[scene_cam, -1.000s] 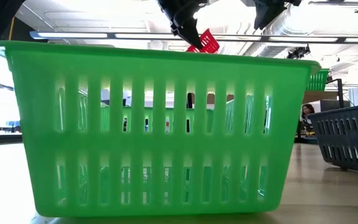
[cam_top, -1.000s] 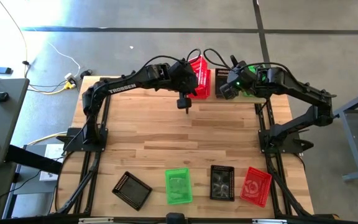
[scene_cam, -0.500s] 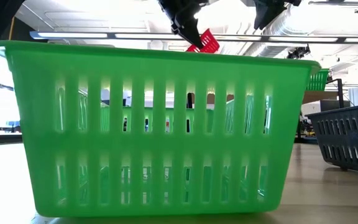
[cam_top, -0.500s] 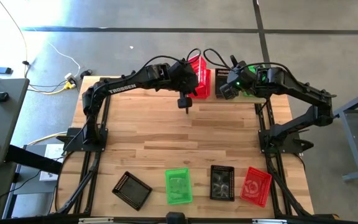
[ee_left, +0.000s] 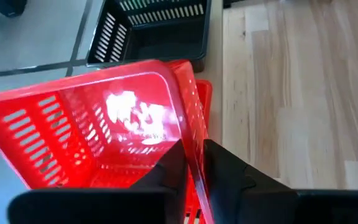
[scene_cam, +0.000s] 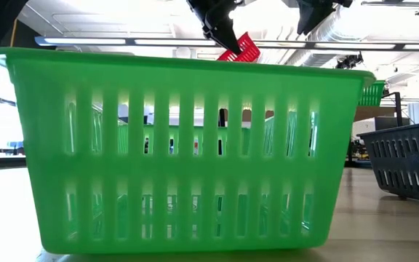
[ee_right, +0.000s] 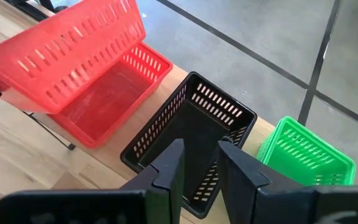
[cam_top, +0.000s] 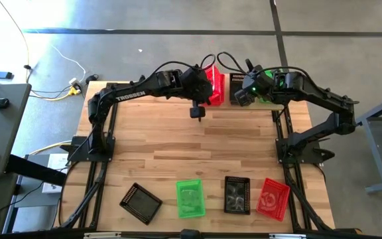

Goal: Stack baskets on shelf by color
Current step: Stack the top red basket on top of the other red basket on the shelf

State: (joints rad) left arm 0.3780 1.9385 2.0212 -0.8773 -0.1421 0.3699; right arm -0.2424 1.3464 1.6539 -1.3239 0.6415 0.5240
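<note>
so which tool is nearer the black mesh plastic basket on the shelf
Right. The right tool hovers directly over the black mesh plastic basket; the left tool is beside it, gripping the tilted red basket's wall.

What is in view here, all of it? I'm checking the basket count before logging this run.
table: one, wood planks, under both arms
shelf: one, light wood, table's far edge
shelf reds: two, flat red basket, tilted red basket above it
shelf black basket: one, middle
shelf green basket: one seen, beside the black
near-edge row: four, outer black basket, near green basket, inner black basket, near red basket
left gripper: jaws shut on tilted red basket's wall
right gripper: jaws open, empty, at shelf black basket
</note>
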